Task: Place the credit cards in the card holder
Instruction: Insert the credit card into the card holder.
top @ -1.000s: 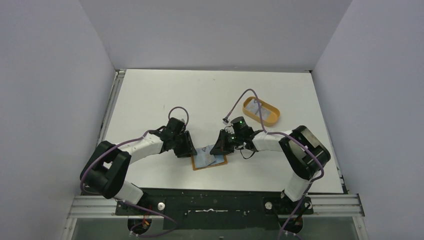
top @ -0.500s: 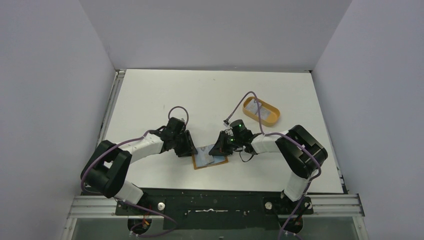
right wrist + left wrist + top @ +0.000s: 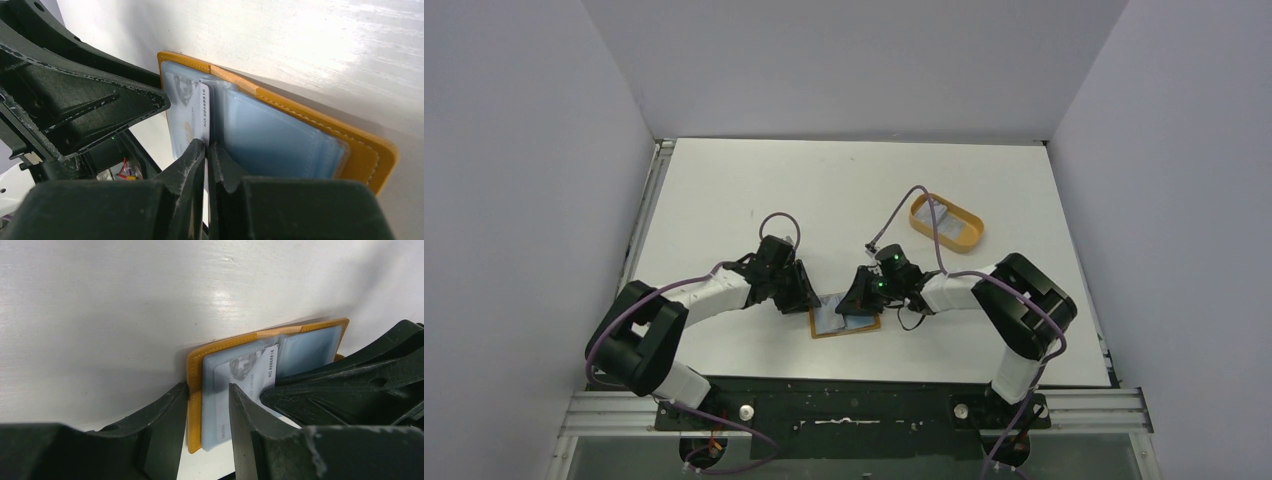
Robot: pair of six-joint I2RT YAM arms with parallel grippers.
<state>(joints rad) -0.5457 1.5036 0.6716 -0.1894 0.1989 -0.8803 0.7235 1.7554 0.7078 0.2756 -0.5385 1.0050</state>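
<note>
The card holder [image 3: 856,328] lies open on the table between my two arms, orange outside [image 3: 300,107] and grey-blue slotted inside [image 3: 220,346]. A white credit card [image 3: 192,107] printed with a number sits partly inside its left pocket [image 3: 250,367]. My right gripper [image 3: 206,146] is shut on that card's near edge, low over the holder [image 3: 852,303]. My left gripper [image 3: 207,400] stands partly open at the holder's left end [image 3: 812,300]. One of its fingers is against the orange edge and the other rests on the pocket.
An orange oval tray [image 3: 969,232] stands to the back right with something pale inside it. The right arm's cable loops over the table near the tray. Grey walls close in both sides and the back.
My right gripper has moved only a little over the card holder with the card in it. The left arm and the holder have stayed put.
</note>
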